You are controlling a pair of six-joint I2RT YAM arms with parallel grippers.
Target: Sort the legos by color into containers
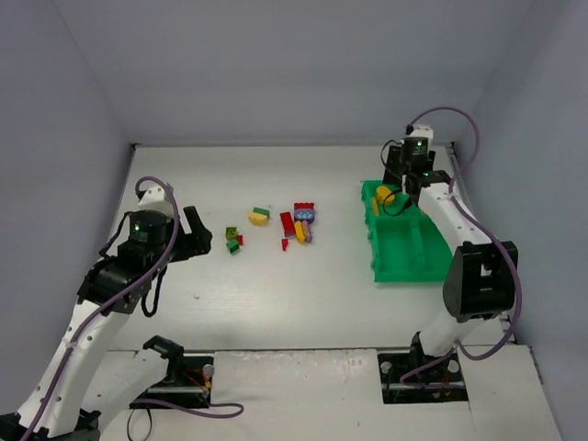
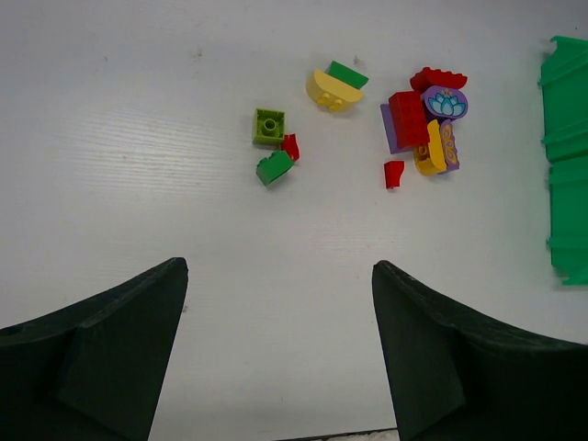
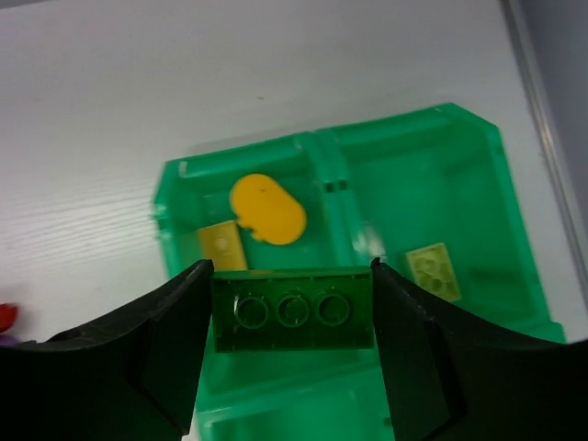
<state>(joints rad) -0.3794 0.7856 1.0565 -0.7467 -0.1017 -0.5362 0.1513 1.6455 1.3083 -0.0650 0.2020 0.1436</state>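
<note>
1. My right gripper [image 3: 290, 276] is clamped on a dark green brick [image 3: 292, 312]. One finger presses each short end, and the underside with its three round sockets faces my wrist camera.
2. Directly below that brick is the green tray [image 3: 478, 165]. From the top view the gripper hangs over the tray's far end. I cannot tell which compartment the brick is over.
3. Ahead of the fingertips, on the left finger's side, one compartment holds a yellow rounded piece [image 3: 266, 209]. A small yellow square brick [image 3: 220, 246] sits just beside it.
4. Ahead on the right finger's side, across the dividing wall, a pale yellow-green brick [image 3: 434, 271] lies alone in the neighbouring compartment.
5. My left gripper [image 2: 278, 271] is spread wide with nothing between its fingers. It hangs over the bare table [image 2: 138, 138].
6. Straight ahead of it is a tight little group: a green square brick [image 2: 268, 126], a small red piece [image 2: 291, 145] and a second green brick [image 2: 274, 167].
7. Farther ahead, a yellow half-round [image 2: 333, 90] has a green slab [image 2: 347, 73] against its far side.
8. Toward the right finger's side sits a cluster of six: a red brick [image 2: 408, 119], a purple flower disc [image 2: 445, 102], a red arch [image 2: 438, 78], a yellow brick [image 2: 430, 149], a purple piece beside it and another purple piece under them.
9. A red chip [image 2: 393, 173] lies just nearer than that cluster.
10. Beyond the cluster on that same side, the tray's edge shows, apart from the loose pieces.
</note>
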